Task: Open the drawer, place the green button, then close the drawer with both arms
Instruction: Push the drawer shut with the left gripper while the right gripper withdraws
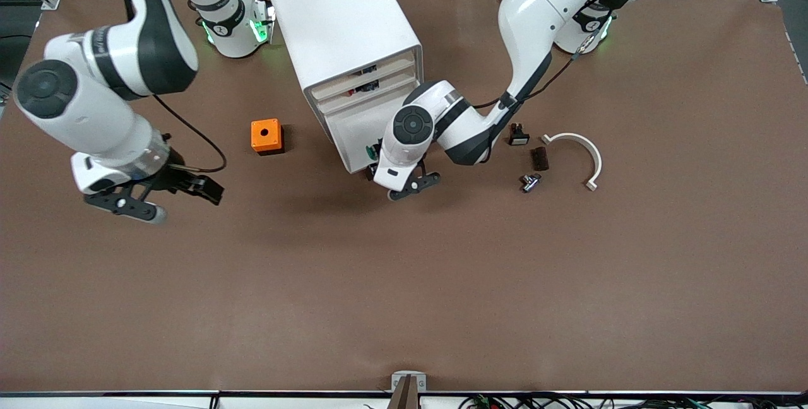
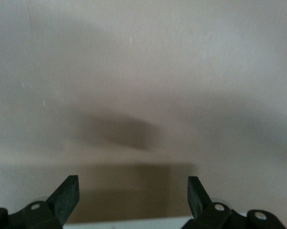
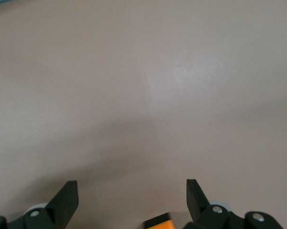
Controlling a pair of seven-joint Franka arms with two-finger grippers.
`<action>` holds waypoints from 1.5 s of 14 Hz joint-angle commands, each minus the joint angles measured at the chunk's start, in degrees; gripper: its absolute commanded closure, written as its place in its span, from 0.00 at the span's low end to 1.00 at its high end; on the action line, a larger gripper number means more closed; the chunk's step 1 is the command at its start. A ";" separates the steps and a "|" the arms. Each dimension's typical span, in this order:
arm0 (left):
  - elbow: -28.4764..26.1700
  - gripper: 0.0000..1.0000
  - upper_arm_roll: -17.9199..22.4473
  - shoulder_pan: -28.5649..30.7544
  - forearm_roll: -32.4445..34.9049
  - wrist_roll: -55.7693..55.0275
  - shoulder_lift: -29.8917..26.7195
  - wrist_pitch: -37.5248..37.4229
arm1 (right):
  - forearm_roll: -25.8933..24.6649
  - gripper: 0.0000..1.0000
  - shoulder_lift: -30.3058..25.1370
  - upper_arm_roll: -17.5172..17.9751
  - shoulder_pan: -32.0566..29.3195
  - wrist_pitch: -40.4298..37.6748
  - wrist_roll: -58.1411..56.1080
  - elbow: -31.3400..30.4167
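Observation:
The white cabinet (image 1: 344,24) stands at the robots' side of the table, its stacked fronts facing the front camera. A lower drawer (image 1: 360,134) looks pulled out. The button's green cap (image 1: 369,152) shows at its front end, partly hidden by the left wrist. My left gripper (image 1: 413,185) is open and empty, low over the table just in front of the drawer. In the left wrist view (image 2: 133,183) a white edge (image 2: 133,222) lies under the jaws. My right gripper (image 1: 183,202) is open and empty and moves over the table; it also shows in the right wrist view (image 3: 132,183).
An orange box with a hole (image 1: 266,136) sits beside the cabinet toward the right arm's end; its edge shows in the right wrist view (image 3: 160,223). A black-and-white switch (image 1: 518,136), a dark block (image 1: 539,158), a metal part (image 1: 530,182) and a white curved piece (image 1: 584,151) lie toward the left arm's end.

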 commanded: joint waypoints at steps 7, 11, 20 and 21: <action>-3.32 0.00 -4.81 -1.43 -0.54 -9.03 -0.14 -0.36 | 0.26 0.00 -9.51 1.11 -6.15 -7.67 -16.53 0.19; -4.11 0.00 -5.60 -1.52 -7.20 -9.30 0.13 -0.44 | 0.26 0.00 -9.60 1.02 -6.24 -16.81 -16.62 7.30; -4.11 0.00 -6.22 -1.43 -18.91 -8.77 0.92 -0.44 | 0.26 0.00 -9.69 1.02 -6.94 -17.00 -16.79 7.49; -4.02 0.00 -6.13 -1.26 -18.91 -8.77 0.83 -0.44 | 0.26 0.00 -9.69 1.02 -6.94 -17.00 -16.79 7.49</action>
